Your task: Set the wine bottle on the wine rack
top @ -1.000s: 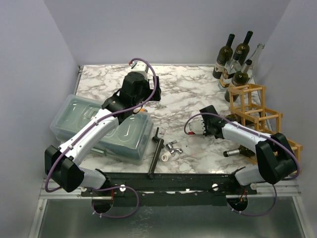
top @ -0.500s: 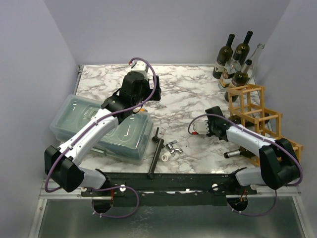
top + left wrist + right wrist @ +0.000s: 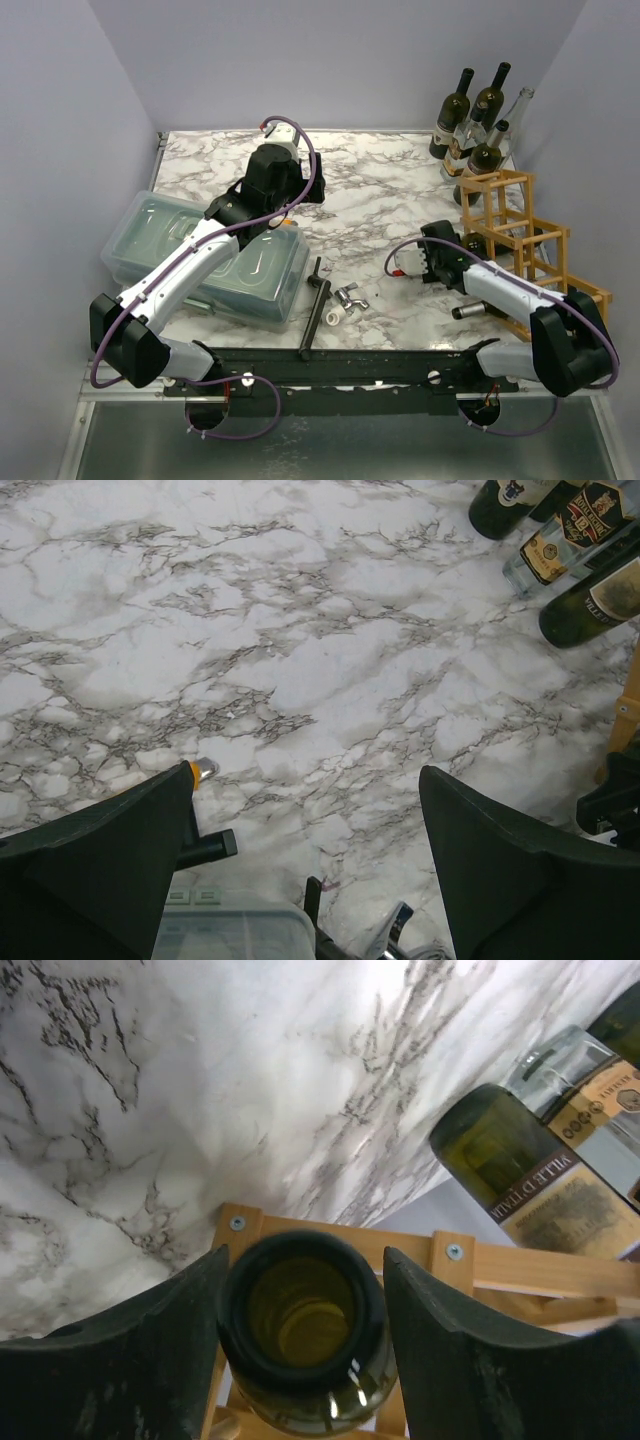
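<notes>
As the right gripper [image 3: 305, 1255] is moving from the counter's middle toward its right edge, nearer the wine rack [image 3: 520, 1270] than a second ago, it is letting go of the wine bottle [image 3: 300, 1325] end-on, both fingers opening around the glass. The bottle is now sitting at the mouth of a rack cell, with wooden framing right behind it; which row cannot be told. Insertion is judged to be done, with release under way. The left gripper [image 3: 305, 780] is hanging unmoved over the far-left part of the counter, fingers spread wide and holding nothing.

Items are counting as follows:
- Wine rack: one.
- Wine bottle being released: one.
- Racked bottle [image 3: 482, 307], lying in the lowest row with its neck pointing out: one.
- Standing bottles [image 3: 486, 155] at the far right corner: five, as far as overlap is allowing.
- Clear lidded bin [image 3: 150, 225] along the left edge: one.
- Dark rod [image 3: 314, 312], metal fitting [image 3: 350, 297] and white cap [image 3: 335, 317] by the near edge: one each.
</notes>
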`<state>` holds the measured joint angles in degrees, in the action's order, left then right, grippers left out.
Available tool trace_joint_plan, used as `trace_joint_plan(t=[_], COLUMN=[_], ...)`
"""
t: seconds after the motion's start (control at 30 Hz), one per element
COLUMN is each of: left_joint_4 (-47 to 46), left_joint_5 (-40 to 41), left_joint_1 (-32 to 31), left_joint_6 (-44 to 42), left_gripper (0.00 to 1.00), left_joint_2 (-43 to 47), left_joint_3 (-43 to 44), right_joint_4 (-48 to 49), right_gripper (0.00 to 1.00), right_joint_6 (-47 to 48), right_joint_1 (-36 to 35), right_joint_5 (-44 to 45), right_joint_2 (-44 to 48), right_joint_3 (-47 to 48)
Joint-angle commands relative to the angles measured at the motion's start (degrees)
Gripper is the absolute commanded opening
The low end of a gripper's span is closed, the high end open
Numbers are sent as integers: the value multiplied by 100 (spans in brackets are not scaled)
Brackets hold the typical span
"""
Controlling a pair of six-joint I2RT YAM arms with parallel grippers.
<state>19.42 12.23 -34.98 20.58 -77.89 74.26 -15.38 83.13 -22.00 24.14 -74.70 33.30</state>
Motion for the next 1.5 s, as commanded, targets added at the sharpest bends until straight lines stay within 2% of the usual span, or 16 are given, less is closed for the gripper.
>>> trace_joint_plan(t=[0.0, 0.17, 0.37, 0.5, 0.57, 0.73, 0.83, 0.93, 1.13, 1.27, 1.47], left_joint_4=[65, 75, 54, 48, 40, -126, -251, -253, -329, -701, -1336], left_joint_5=[-75, -92, -116, -277, -314, -769, -950, -959, -1069, -1400, -1270], left_joint_1=[55, 238, 350, 465, 471, 462, 436, 353, 329, 334, 191], left_joint_6=[-10, 7, -31, -84, -154, -430, -536, -552, -909, -1244, -1774], left_gripper=[96, 95, 96, 99, 99, 99, 99, 99, 99, 99, 99], left_joint_2=[28, 19, -95, -133, -120, -43, -40, -133, -372, -87, 582], left_joint_3=[233, 229, 220, 247, 254, 265, 345, 632, 1007, 330, -530], right_joint_4=[-171, -465, -811, -864, -769, 240, 998, 1361, 1768, 2061, 1660], right_gripper=[67, 78, 99, 100, 100, 100, 100, 100, 100, 100, 100], right_joint_6=[-69, -324, -544, -726, -1131, -2432, -3077, -3610, -4584, -5675, -6508], right_joint_1=[-11, -426, -886, -1244, -1417, -1526, -1527, -1527, -1527, -1524, -1527], right_joint_5=[-235, -559, -1033, -1365, -1695, -2734, -2509, -2183, -1747, -1115, -1571], right_joint_2=[409, 825, 1544, 2059, 2318, 3372, 3782, 3964, 3834, 3528, 2624], right_joint_3=[-21, -55, -140, -205, -76, -141, -256, -143, 50, 270, 991])
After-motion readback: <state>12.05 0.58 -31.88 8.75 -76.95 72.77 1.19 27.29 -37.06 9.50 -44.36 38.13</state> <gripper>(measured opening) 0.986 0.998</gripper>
